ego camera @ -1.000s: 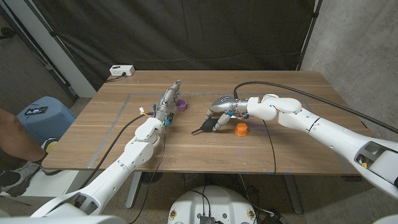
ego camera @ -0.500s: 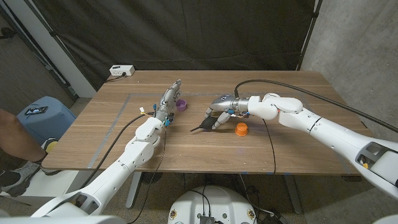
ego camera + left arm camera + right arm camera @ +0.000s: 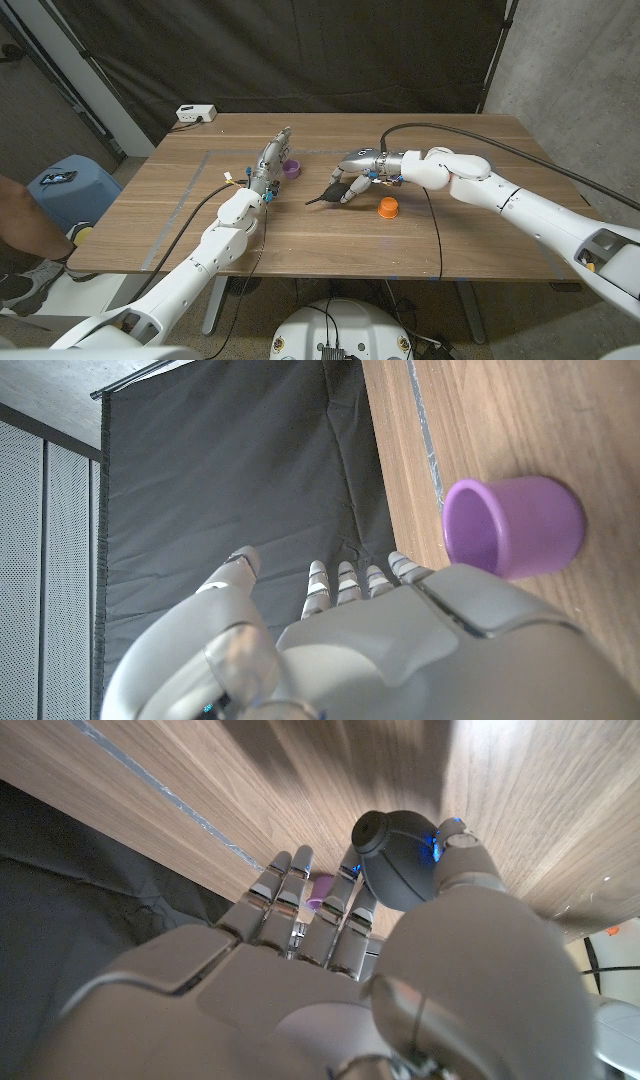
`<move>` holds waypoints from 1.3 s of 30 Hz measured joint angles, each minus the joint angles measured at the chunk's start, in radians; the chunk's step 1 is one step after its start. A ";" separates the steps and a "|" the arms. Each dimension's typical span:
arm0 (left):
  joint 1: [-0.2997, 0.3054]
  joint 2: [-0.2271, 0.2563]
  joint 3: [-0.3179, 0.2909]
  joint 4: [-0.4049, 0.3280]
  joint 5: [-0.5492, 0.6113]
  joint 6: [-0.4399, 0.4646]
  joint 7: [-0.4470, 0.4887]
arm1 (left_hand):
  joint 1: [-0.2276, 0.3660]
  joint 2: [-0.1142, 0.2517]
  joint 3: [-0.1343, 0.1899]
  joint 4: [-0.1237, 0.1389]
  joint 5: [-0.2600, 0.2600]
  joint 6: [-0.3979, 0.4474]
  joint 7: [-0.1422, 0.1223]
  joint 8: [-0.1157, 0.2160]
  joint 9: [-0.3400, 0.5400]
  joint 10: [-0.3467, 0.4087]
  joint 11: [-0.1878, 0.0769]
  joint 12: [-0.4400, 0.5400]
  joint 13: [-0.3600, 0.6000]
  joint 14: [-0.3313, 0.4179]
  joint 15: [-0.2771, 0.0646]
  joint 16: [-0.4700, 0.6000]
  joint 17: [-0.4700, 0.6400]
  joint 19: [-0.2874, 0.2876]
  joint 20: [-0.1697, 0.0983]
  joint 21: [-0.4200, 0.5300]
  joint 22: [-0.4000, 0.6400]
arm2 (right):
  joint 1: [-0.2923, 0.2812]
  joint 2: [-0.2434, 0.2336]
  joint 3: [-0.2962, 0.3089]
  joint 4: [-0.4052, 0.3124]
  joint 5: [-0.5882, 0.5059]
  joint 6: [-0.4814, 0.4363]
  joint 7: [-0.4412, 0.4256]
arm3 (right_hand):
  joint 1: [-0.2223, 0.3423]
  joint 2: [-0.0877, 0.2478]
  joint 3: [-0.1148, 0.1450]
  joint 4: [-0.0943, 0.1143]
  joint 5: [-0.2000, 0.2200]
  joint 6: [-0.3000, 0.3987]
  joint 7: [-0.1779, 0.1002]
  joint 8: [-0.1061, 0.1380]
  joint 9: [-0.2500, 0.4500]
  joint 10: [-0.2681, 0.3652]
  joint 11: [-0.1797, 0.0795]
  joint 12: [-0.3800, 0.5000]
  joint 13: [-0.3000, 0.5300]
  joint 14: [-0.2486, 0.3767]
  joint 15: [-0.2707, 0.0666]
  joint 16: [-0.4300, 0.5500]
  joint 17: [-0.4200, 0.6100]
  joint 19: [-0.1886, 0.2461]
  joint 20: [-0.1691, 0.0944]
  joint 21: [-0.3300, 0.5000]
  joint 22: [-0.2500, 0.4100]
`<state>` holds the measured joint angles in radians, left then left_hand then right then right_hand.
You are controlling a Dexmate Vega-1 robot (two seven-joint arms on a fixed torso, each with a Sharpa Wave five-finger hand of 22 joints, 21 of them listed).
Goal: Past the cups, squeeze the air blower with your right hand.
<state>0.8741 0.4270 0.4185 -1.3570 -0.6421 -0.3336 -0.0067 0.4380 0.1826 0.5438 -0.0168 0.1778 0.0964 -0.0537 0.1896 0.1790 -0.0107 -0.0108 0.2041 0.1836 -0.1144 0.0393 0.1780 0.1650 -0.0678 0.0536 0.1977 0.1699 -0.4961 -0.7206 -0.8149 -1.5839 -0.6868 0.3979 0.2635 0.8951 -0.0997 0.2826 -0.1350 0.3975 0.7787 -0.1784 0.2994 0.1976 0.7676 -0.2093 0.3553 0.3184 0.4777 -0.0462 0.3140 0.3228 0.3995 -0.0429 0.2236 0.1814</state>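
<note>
My right hand (image 3: 358, 170) grips a black air blower (image 3: 330, 192) near the table's middle, its thin nozzle pointing toward my left arm. In the right wrist view the dark rubber bulb (image 3: 398, 868) sits between the thumb and the fingers (image 3: 300, 905). An orange cup (image 3: 388, 207) stands just on the near side of that hand. A purple cup (image 3: 291, 168) stands farther left, beside my left hand (image 3: 270, 163). That hand holds nothing and its fingers are straight; the purple cup (image 3: 515, 525) stands upright next to it.
The wooden table (image 3: 470, 150) carries a faint taped rectangle. A white power strip (image 3: 195, 114) lies at the far left corner. A black cable (image 3: 500, 150) runs along my right arm. A blue stool (image 3: 62, 185) and a person's leg (image 3: 25, 225) are at the left.
My right hand has risen a little, carrying the air blower with it. The left arm and both cups have stayed put.
</note>
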 measured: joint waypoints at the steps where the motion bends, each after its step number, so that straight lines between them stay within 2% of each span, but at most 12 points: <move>1: 0.001 0.000 -0.001 -0.002 0.000 -0.001 0.000 | 0.000 0.000 0.000 0.000 0.000 0.000 0.000 0.000 0.000 0.000 0.000 0.000 0.000 0.000 0.000 0.000 0.000 0.000 0.000 0.000 0.000 | -0.001 0.000 0.001 -0.001 0.003 0.000 0.000 | 0.000 0.000 0.000 0.000 0.000 0.000 0.000 0.000 0.000 0.004 0.004 0.000 0.001 0.000 0.000 0.000 0.000 0.000 0.000 0.000 0.000; 11: 0.010 0.005 -0.004 -0.018 0.005 -0.007 0.008 | 0.000 0.000 0.000 0.000 0.000 0.000 0.000 0.000 0.000 0.000 0.000 0.000 0.000 0.000 0.000 0.000 0.000 0.000 0.000 0.000 0.000 | -0.004 -0.002 0.018 -0.001 0.037 -0.005 -0.005 | 0.000 0.000 0.000 0.000 0.000 0.000 0.000 0.000 0.000 0.005 0.005 0.000 0.005 0.000 0.000 0.000 0.005 0.004 -0.004 0.000 0.000; 39: 0.023 0.013 -0.009 -0.037 0.005 -0.009 0.015 | 0.000 0.000 0.003 -0.003 0.000 0.000 0.000 0.000 0.000 0.000 0.000 0.000 0.000 0.000 0.000 0.000 0.000 0.000 0.000 0.000 0.000 | -0.014 0.014 0.073 0.043 0.247 -0.034 0.008 | 0.006 0.006 -0.007 0.001 -0.008 0.013 0.013 -0.004 0.000 0.015 0.017 0.000 0.004 0.012 -0.002 0.000 0.012 0.007 0.000 0.000 0.000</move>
<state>0.8966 0.4400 0.4095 -1.3940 -0.6369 -0.3430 0.0085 0.4381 0.1827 0.5464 -0.0194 0.1778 0.0964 -0.0537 0.1896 0.1790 -0.0107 -0.0108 0.2041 0.1836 -0.1144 0.0393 0.1780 0.1651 -0.0679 0.0536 0.1977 0.1699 -0.5106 -0.7069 -0.7415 -1.5410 -0.4399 0.3636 0.2716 0.9008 -0.0941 0.2757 -0.1337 0.3898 0.7913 -0.1654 0.2953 0.1977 0.7829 -0.1928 0.3552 0.3228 0.4899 -0.0479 0.3138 0.3345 0.4067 -0.0430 0.2236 0.1814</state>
